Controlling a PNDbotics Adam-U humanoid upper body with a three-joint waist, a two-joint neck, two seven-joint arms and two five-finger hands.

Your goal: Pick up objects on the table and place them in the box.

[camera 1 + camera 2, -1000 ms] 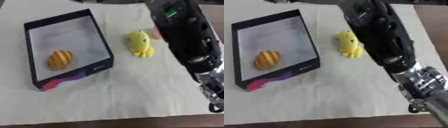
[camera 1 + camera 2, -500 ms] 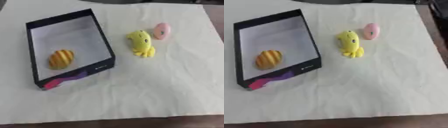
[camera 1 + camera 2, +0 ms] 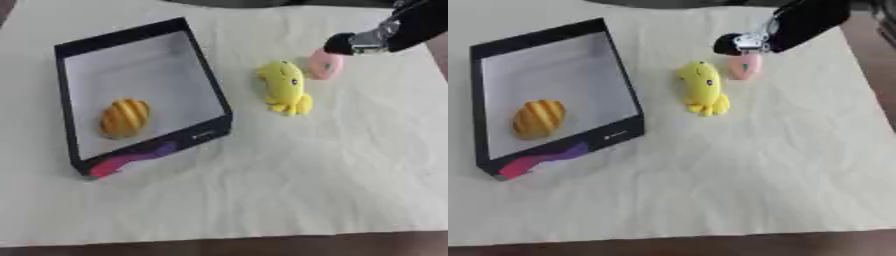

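A black box point(image 3: 210, 82) with a white floor stands at the left, and a yellow-orange striped roll point(image 3: 124, 117) lies in its near part. To the right of the box a yellow plush toy point(image 3: 283, 86) lies on the cloth. Just right of the toy sits a small pink object point(image 3: 324, 67). My right hand point(image 3: 741, 44) comes in from the upper right corner, black with a silver joint. Its tip hangs over the upper edge of the pink object; whether it touches is unclear. My left hand is out of sight.
A cream cloth point(image 3: 289, 180) covers the table, with a wide stretch of it bare in front and to the right. The table's dark front edge point(image 3: 262, 246) runs along the bottom of the view.
One second ago my right arm stretched down the right side toward the lower right. Half a second ago it was gone from view. Now it reaches in from the upper right to the pink object.
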